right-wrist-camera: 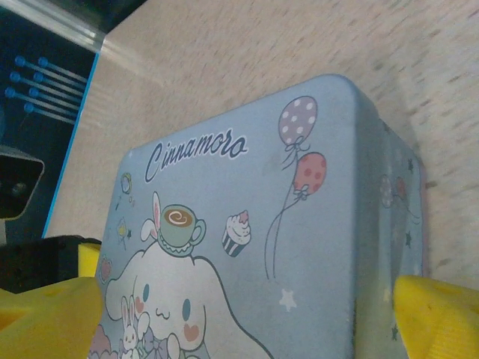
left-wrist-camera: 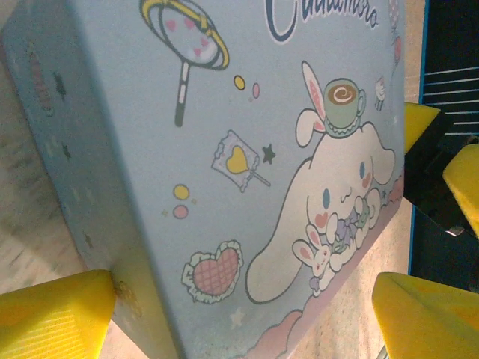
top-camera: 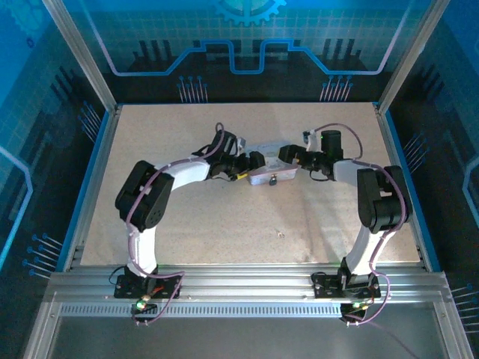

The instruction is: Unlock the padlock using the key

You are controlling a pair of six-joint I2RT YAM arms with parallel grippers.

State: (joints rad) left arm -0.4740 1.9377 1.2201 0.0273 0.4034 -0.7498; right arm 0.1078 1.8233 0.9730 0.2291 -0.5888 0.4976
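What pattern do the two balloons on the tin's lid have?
Polka dots; the balloons are lilac and red, clearest in the right wrist view.

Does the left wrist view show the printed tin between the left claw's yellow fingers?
Yes, the cartoon-printed tin sits between the two yellow fingers of the left claw, one at each lower corner of that view.

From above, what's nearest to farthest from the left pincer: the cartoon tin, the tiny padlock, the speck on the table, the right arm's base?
1. Cartoon tin: at the left pincer, between its fingers.
2. Padlock: on the tin's near side.
3. Speck: alone on the table, nearer us.
4. Right arm's base: near edge, right.
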